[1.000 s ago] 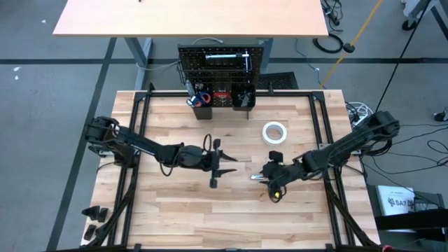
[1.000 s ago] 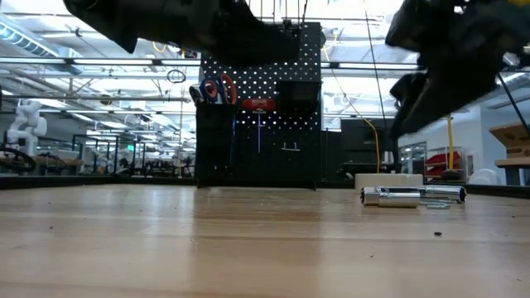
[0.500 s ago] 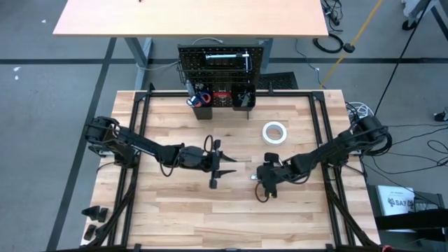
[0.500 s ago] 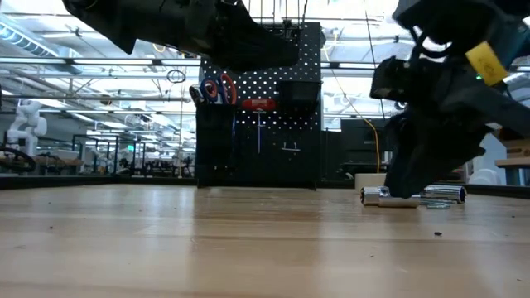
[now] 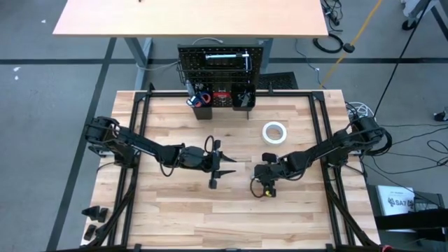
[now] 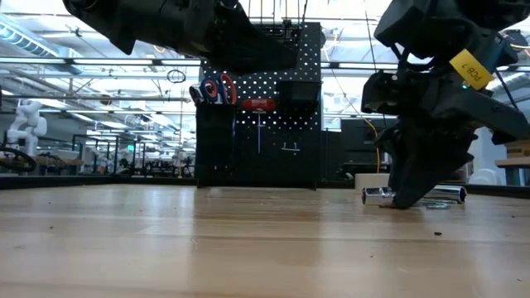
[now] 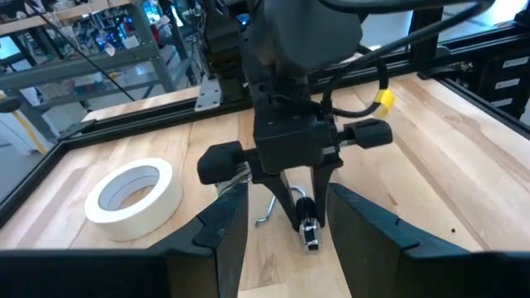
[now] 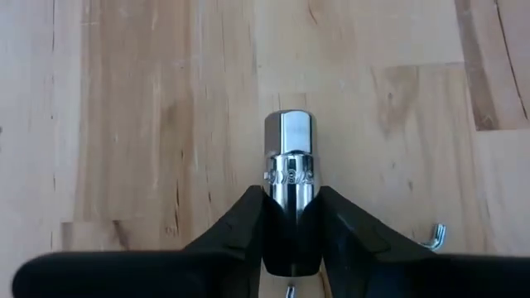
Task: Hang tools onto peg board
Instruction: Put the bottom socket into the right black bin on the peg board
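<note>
Two arms low over table, right gripper (image 8: pixel 290 240) pinching silver socket (image 8: pixel 289 170), left gripper (image 7: pixel 281 219) spread.

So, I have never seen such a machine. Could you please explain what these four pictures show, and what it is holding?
It is a robot with two dark arms at a wooden table. One picture looks down from above, one looks level across the tabletop, and two come from cameras on the arms' wrists. The right gripper has its fingers on either side of a silver socket lying on the table. The left gripper is open, holds nothing and faces the right one. A white tape roll and a small metal hook lie nearby. At the far edge stands the black peg board, where some tools already hang.
</note>
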Motion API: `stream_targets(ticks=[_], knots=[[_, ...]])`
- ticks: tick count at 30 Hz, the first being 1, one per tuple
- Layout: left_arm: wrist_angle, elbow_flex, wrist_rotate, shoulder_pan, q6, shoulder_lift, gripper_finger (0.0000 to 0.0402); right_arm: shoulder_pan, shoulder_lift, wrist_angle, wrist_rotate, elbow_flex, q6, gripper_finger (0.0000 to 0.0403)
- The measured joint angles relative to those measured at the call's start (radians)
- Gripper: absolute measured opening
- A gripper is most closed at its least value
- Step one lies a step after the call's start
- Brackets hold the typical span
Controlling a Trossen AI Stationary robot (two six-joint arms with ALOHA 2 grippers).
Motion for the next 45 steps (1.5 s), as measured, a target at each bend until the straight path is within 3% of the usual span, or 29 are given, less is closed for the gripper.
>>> stream_targets(ticks=[6,11,14,18,22,33,39,45], knots=[[-0.010,0.000,0.003,0.000,0.018,0.000,0.0164,0.001,-0.117,-0.066,0.029,-0.010,0.000,0.0079],[-0.004,0.000,0.118,-0.006,0.066,0.000,0.0164,0.013,-0.233,-0.038,0.097,-0.005,0.001,0.0079],[0.010,0.001,0.180,-0.024,0.152,0.000,0.0164,0.024,-0.293,0.018,0.100,-0.005,0.003,0.0079],[0.028,0.001,0.181,-0.056,0.280,0.000,0.0164,0.042,-0.339,0.106,0.081,-0.004,-0.014,0.0079],[0.086,0.004,0.179,-0.074,0.317,0.000,0.0164,0.060,-0.357,0.196,0.068,-0.004,-0.063,0.0079],[0.189,0.018,0.176,-0.076,0.304,0.001,0.0164,0.081,-0.342,0.374,0.025,-0.004,-0.180,0.0079],[0.203,0.039,0.183,-0.053,0.054,0.016,0.0164,0.081,-0.341,0.379,0.025,-0.004,-0.192,0.0079],[0.224,0.061,0.226,-0.037,0.026,0.078,0.0164,0.081,-0.341,0.405,0.021,-0.002,-0.201,0.0079]])
